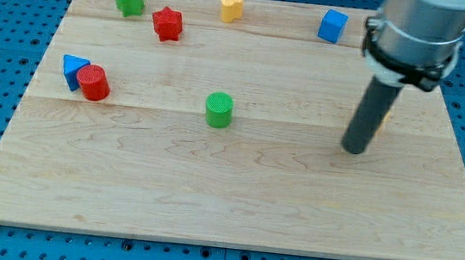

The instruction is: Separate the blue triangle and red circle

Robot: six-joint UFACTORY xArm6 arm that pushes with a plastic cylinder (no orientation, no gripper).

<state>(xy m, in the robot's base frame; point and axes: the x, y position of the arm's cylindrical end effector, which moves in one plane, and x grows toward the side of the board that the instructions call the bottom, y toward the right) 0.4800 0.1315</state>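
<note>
The blue triangle (72, 70) lies at the view's left on the wooden board (226, 190). The red circle (94, 83) touches it on its right side. My tip (353, 148) rests on the board at the view's right, far from both blocks. A yellow block (385, 118) is mostly hidden behind the rod.
A green circle (219, 110) stands near the board's middle. Along the view's top are a green star-like block (129, 0), a red star (167, 24), a yellow heart-like block (231, 7) and a blue cube (333, 25). Blue pegboard surrounds the board.
</note>
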